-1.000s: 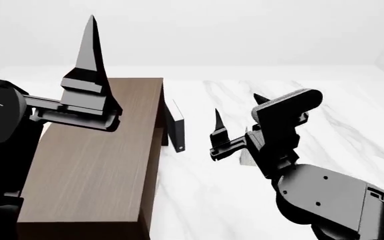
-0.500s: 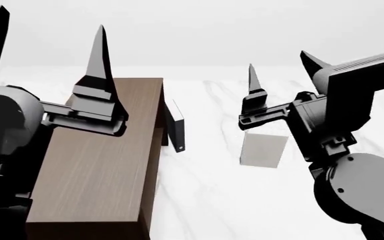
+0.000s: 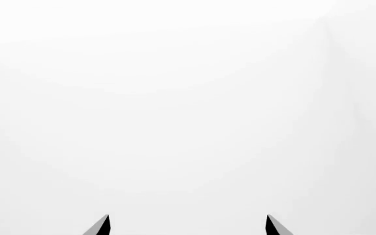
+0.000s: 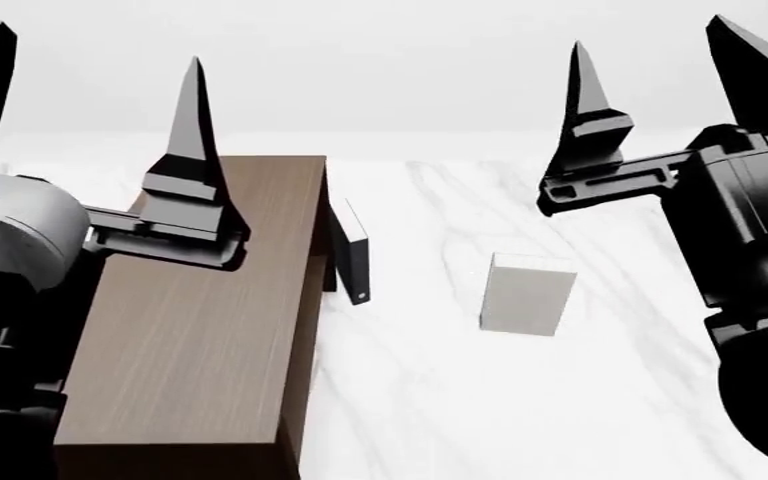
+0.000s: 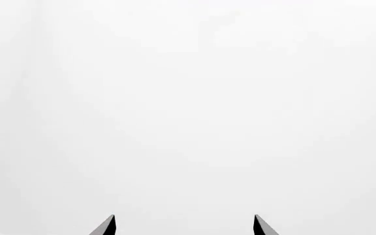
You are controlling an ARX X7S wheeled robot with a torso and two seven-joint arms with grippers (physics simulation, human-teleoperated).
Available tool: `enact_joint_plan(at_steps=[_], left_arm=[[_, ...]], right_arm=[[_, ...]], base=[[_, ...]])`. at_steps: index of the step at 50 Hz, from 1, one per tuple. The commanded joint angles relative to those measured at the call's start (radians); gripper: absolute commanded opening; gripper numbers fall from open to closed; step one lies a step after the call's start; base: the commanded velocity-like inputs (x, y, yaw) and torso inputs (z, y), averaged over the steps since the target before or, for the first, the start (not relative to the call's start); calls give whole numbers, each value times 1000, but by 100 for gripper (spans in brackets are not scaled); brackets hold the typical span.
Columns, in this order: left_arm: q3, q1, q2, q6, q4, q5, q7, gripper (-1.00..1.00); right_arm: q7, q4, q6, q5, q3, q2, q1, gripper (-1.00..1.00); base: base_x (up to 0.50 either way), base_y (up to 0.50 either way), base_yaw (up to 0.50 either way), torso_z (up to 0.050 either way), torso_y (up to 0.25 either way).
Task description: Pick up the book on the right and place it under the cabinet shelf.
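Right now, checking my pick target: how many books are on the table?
2: a white book and a black book standing on the marble table, right of the cabinet. Others may be hidden.

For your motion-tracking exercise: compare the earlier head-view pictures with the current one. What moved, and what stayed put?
The right end effector rose up and to the right, uncovering the white book it had hidden; nothing was grasped. The left end effector shifted slightly. The book, the cabinet and the black book beside it stayed put.

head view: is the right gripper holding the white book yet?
No. The right gripper is open and raised, while the thin white rectangular book sits apart on the white marble tabletop.
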Motion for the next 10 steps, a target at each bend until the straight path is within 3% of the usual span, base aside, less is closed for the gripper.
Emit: enact_joint_plan(at_steps=[1, 10], left_arm=[[1, 28, -6, 25, -13, 31, 16, 100], [0, 27, -8, 31, -15, 35, 22, 100]], right_arm=[[7, -44, -1, 38, 29, 45, 25, 100], [14, -80, -8, 63, 47, 77, 37, 100]], base=[[0, 0, 0, 0, 0], [0, 0, 0, 0, 0]])
